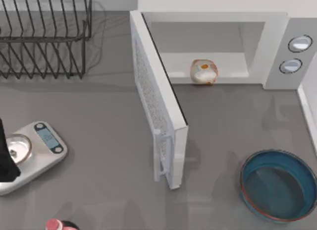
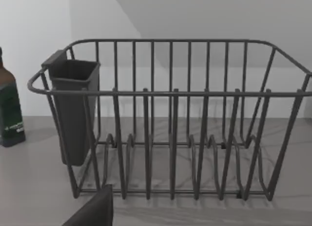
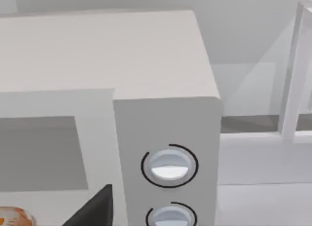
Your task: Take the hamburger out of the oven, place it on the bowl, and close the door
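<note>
A grey bench (image 1: pixel 99 190) carried a large white oven (image 1: pixel 277 46) at the back right, its door (image 1: pixel 158 106) swung wide open and standing edge-on toward the front, the speckled mesh window facing the left side and the slim white bar handle (image 1: pixel 159 158) near its front end. The hamburger (image 1: pixel 203 72), a small cream lump with orange-brown patches, sat inside the pale cavity close to the front lip, roughly midway across the opening. Two round silver knobs (image 1: pixel 300 43) were stacked on the oven's panel at the right, and the right wrist view looked straight at them (image 3: pixel 169 165), with a sliver of the hamburger (image 3: pixel 14 217) at its edge. The dark blue bowl (image 1: pixel 250 170) with a reddish-brown rim stood at the front right, well apart from the oven and holding nothing. A dark wire dish rack (image 1: pixel 44 36) filled the back left; the left wrist view faced it, showing a dark cutlery cup (image 2: pixel 73 114) hung inside and a dark bottle (image 2: pixel 9 104) beside it. A grey kitchen scale (image 1: pixel 44 150) with a small steel pan lay at the front left, and the left arm (image 1: pixel 6 155) showed as a dark shape at the left edge over it. Whether either hand was spread or pressed together could not be told
</note>
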